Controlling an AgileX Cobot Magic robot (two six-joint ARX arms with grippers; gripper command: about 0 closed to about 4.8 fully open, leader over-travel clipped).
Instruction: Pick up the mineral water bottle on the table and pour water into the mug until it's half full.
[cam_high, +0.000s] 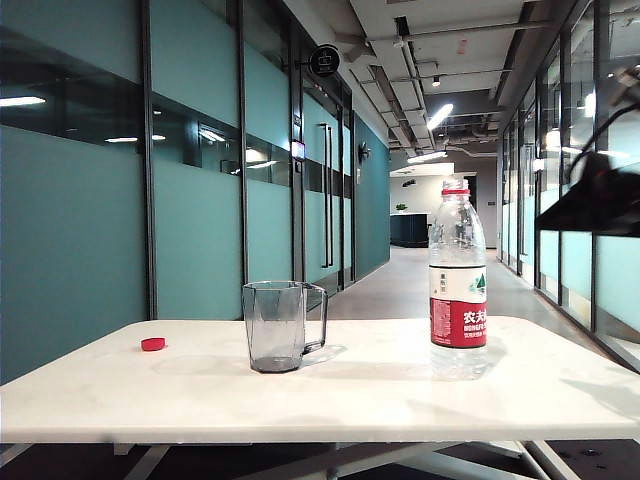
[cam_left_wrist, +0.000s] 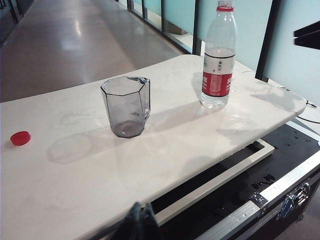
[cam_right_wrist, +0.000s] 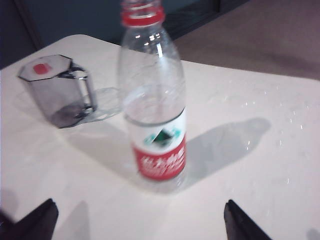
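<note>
Mineral water bottle (cam_high: 458, 285) upright, uncapped, on tabletop (cam_high: 320, 400), at 3 o'clock from mug (cam_high: 281, 326), well apart. Right hand (cam_right_wrist: 140, 220) wide open, empty, fingers short of bottle, not touching. Left hand (cam_left_wrist: 140, 225) off tabletop edge; closed. Judgement: centre fingers on label, close squarely, avoid tipping. Bottle partly filled with water; mug appears empty. Red cap (cam_high: 153, 344) at mug's 9 o'clock.

Tall clear plastic bottle (cam_high: 457, 280), red-and-white label: white Chinese characters "农夫" legible on red band, rest cut off at label's curve; green mountain logo above. Small print below unreadable. Round dark wall sign (cam_high: 324, 60): illegible.
</note>
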